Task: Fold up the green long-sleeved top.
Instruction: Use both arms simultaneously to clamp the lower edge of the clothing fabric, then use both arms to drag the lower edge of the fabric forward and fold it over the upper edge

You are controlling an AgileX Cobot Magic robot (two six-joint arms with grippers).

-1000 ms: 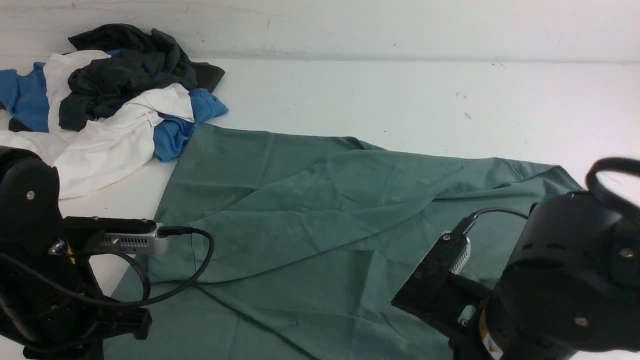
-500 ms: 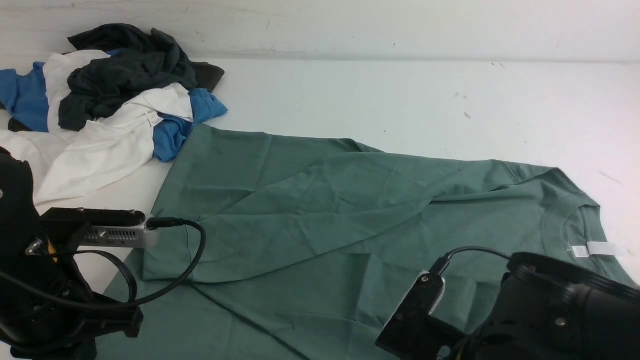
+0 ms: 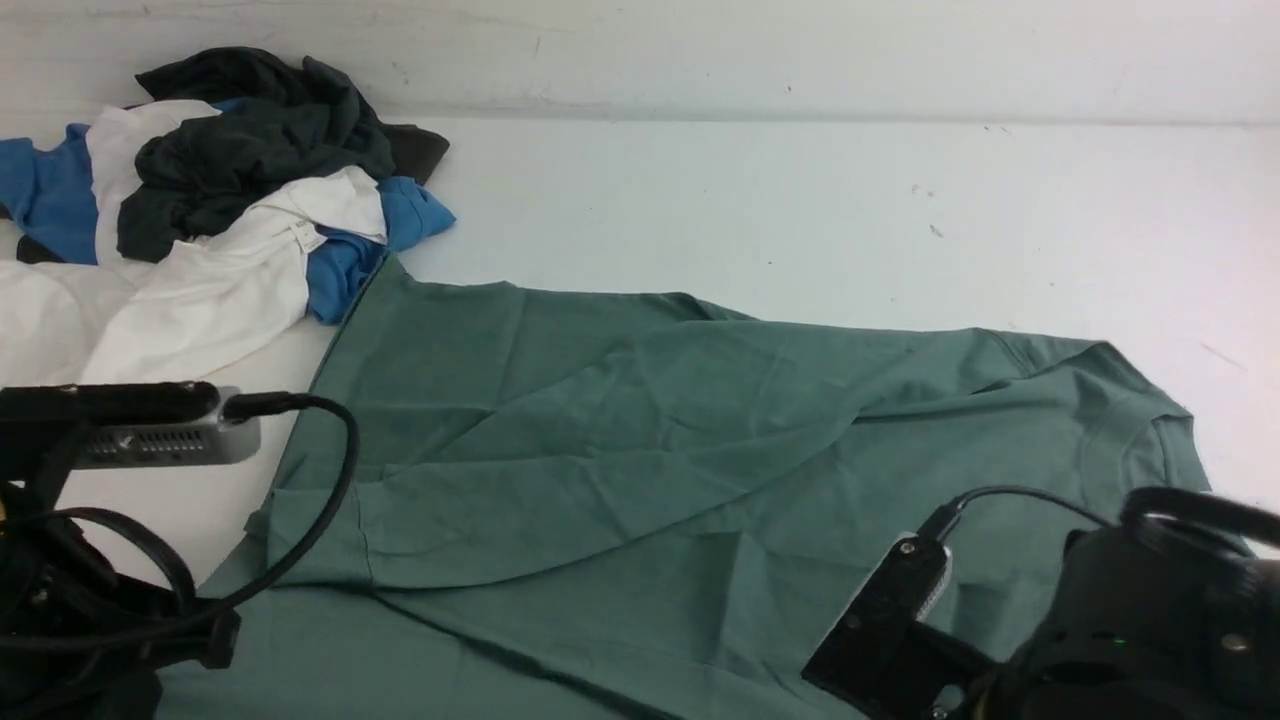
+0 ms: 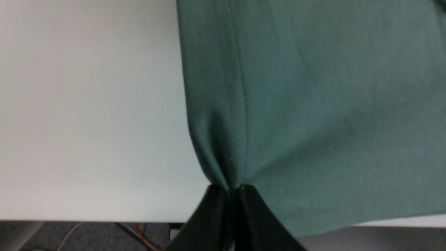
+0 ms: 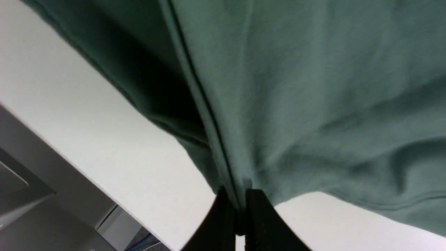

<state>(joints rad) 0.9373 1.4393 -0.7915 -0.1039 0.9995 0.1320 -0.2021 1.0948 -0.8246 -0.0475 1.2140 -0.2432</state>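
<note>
The green long-sleeved top lies spread and creased across the white table, its ribbed neck to the right. My left gripper is shut on a stitched edge of the top beside the table's front edge. My right gripper is shut on a seamed fold of the top, close to the table edge. In the front view both sets of jaws are hidden under the left arm and the right arm.
A pile of white, blue and dark garments lies at the back left, touching the top's far corner. The white table runs back to a wall. The table's front edge shows floor and cables below it.
The right gripper has shut on the top. The left arm has moved left, drawing the near left edge of the top with it. The white neck label is now behind the right arm.
</note>
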